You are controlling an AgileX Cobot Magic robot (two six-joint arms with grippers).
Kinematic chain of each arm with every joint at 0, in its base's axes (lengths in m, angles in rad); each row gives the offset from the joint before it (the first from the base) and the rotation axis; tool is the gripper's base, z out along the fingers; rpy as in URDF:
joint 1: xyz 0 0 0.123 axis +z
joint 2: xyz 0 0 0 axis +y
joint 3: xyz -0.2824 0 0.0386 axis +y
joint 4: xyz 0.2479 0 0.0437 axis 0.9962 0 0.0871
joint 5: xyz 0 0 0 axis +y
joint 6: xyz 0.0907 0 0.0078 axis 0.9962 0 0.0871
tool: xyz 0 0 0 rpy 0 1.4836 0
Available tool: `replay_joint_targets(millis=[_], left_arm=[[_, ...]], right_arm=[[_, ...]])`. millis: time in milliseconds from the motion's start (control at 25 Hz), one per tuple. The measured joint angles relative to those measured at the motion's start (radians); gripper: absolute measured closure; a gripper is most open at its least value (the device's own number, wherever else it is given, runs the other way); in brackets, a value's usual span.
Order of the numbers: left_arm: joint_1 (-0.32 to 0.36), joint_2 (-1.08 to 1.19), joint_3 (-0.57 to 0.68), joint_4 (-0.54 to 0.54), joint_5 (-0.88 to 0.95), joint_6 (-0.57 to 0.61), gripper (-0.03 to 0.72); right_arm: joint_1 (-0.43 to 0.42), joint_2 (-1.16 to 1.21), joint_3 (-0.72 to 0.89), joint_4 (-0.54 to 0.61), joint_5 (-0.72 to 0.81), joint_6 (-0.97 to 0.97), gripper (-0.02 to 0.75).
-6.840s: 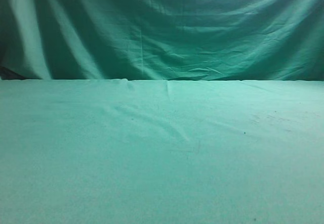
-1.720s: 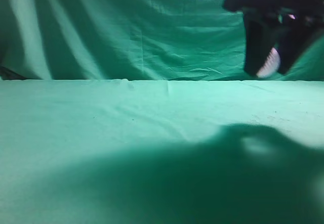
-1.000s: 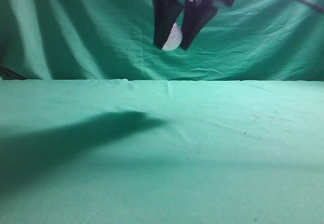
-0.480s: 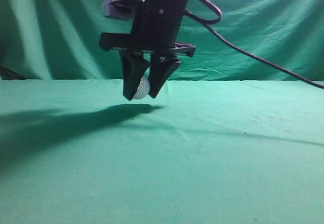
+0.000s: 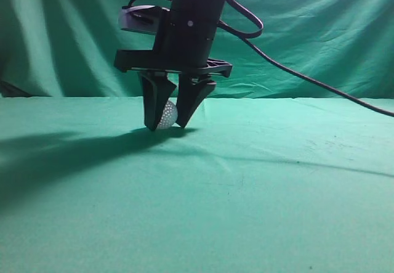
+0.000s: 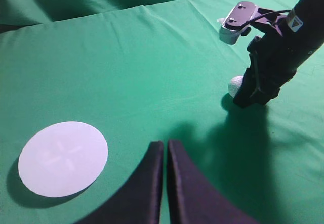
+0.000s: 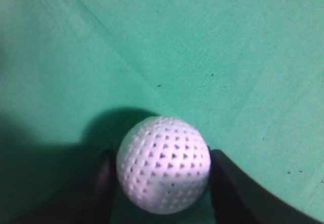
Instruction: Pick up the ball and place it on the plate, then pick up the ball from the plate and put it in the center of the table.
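- Left wrist view, nearest first: my left gripper (image 6: 165, 155) fills the bottom edge, its two dark fingers pressed together with only a thin seam between them and nothing in it. Their bases are cut off by the frame.
- Just left of those fingers lies the plate (image 6: 63, 158), a flat white disc on the green cloth, bare, with faint cross marks on its face that I can barely read.
- Farther up and to the right in the same view stands my right arm; most of the ball (image 6: 236, 86) shows at the left side of its fingers, and only a part is hidden.
- Right wrist view brings that up close: the ball (image 7: 163, 164), white and dimpled, sits clamped between two dark pads, one on each side. The pads run out of the frame at the bottom.
- Exterior view, from table height: my right gripper (image 5: 166, 124) points straight down, clenched on the ball (image 5: 166, 115), its fingertips at the surface of the table (image 5: 277, 193). I cannot tell whether the ball itself touches the cloth.
- A black cable (image 5: 308, 79) trails from the arm off the right edge.
- Behind everything hangs the creased green backdrop (image 5: 74, 39); the arm's upper part is cut off at the top.
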Motion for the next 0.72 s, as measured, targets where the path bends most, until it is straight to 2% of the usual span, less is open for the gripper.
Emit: replay_joint_targets(millis=[160,400,520,560,720], left_arm=[[0.0,0.0,0.0,0.0,0.0,0.0,0.688],[0.0,0.0,0.01,0.0,0.0,0.0,0.688],[0.0,0.0,0.01,0.0,-0.002,0.0,0.688],[0.0,0.0,0.01,0.0,-0.005,0.0,0.688],[0.0,0.0,0.01,-0.031,-0.067,-0.023,0.688]], right_arm=[[0.0,-0.006,-0.016,0.0,0.028,-0.025,0.253],[0.0,-0.11,-0.129,-0.01,0.147,-0.031,0.258],[0.001,-0.196,-0.176,-0.076,0.229,0.042,0.258],[0.001,-0.232,-0.183,-0.114,0.256,0.076,0.358],[0.001,-0.372,-0.191,-0.248,0.353,0.192,0.647]])
